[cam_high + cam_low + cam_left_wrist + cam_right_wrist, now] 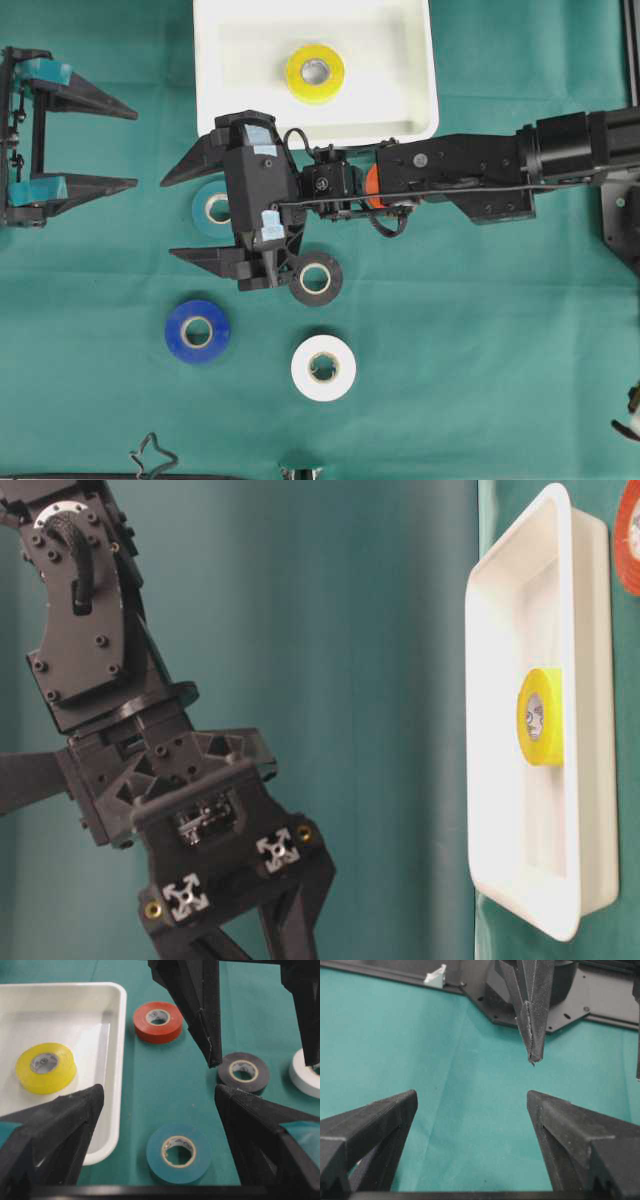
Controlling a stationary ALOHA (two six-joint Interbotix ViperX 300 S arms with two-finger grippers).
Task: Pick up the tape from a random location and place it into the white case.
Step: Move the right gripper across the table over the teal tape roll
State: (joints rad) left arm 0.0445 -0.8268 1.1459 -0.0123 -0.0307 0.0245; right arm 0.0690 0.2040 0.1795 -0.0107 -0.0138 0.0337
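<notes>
Over the middle of the green table [480,330], the right gripper [170,218] hangs with jaws spread wide and empty, a teal tape roll [211,208] between them below. Just beside it lies a black roll [317,278]; blue [197,331] and white [323,367] rolls lie nearer. At the far edge, the white case [420,90] holds a yellow roll [315,72]. At far left, the left gripper [130,147] is wide open and empty too.
</notes>
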